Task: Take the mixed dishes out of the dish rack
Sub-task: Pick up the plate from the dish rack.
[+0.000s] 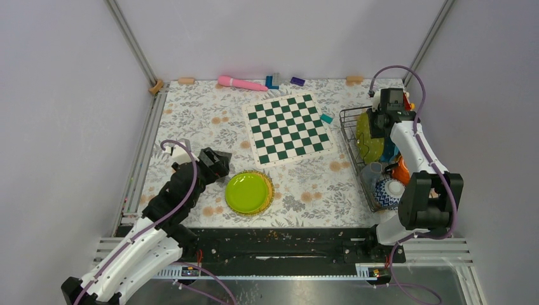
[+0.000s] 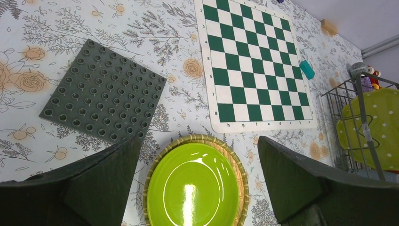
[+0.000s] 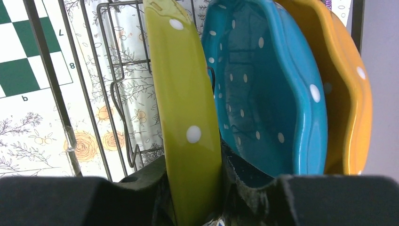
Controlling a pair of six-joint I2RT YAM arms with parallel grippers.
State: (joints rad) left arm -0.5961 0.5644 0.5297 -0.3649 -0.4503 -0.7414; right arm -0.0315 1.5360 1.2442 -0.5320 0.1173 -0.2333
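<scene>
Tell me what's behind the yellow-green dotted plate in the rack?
Behind the yellow-green plate stands a teal plate, then an orange plate. Their bottoms are hidden.

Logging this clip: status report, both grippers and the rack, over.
Left gripper open over dark grey studded board on table. Right gripper shut on yellow-green dotted plate in dish rack. Teal plate stands close alongside.

1. Plain, pale grey-lilac walls (image 1: 267, 32) at 9, 12 and 3 o'clock.
2. Slim metal frame posts (image 1: 130, 38) rising from the far corners, 11 and 1 o'clock.
3. Worktop (image 1: 191, 108) covered in white cloth printed with grey leaves and orange roses.
4. Metal rail (image 1: 141, 152) along the 9 o'clock edge; black bar (image 1: 286, 236) across 6 o'clock.
5. Lit softly and evenly.
</scene>
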